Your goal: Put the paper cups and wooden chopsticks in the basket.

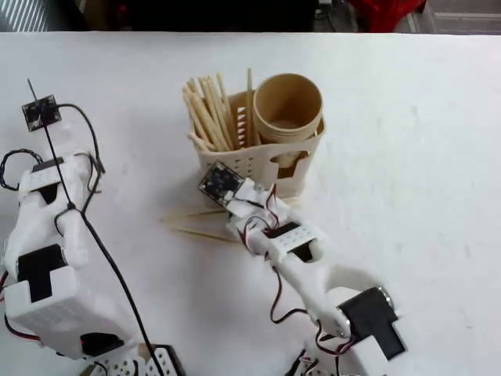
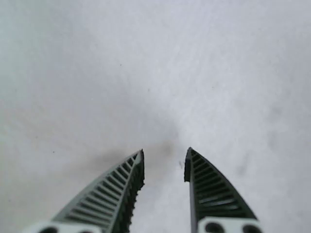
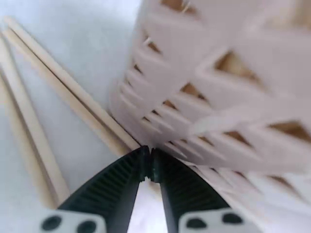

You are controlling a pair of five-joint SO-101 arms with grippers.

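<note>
The basket (image 1: 250, 166) stands upright on the desk (image 1: 407, 157) and is taken as the landmark. Stacked paper cups (image 1: 288, 106) are seen nested in one of its compartments, and a bundle of wooden chopsticks (image 1: 207, 113) stands on end in the other. A few loose chopsticks (image 1: 203, 233) are seen lying flat on the desk just in front of the basket, near its front wall; these are judged to be what is left of the task.

The right gripper (image 3: 149, 162) is held low at the foot of the basket's slotted front wall, beside the loose chopsticks. Its jaws are pressed together at the tips, and nothing is seen between them; the nearest sticks run on past the tips, behind the jaws. The left gripper (image 2: 164, 158) is placed well apart from the basket, over bare desk, with its jaws spread and nothing between them.

The loose chopsticks are judged to be light, stiff, thin and smooth, so they may roll or slip out of a loose pinch, and a stick taken at its end is likely to pivot. A hold across the stick near its middle is advised, with the jaws lowered to the desk on either side. The basket is probably light and could be nudged.
</note>
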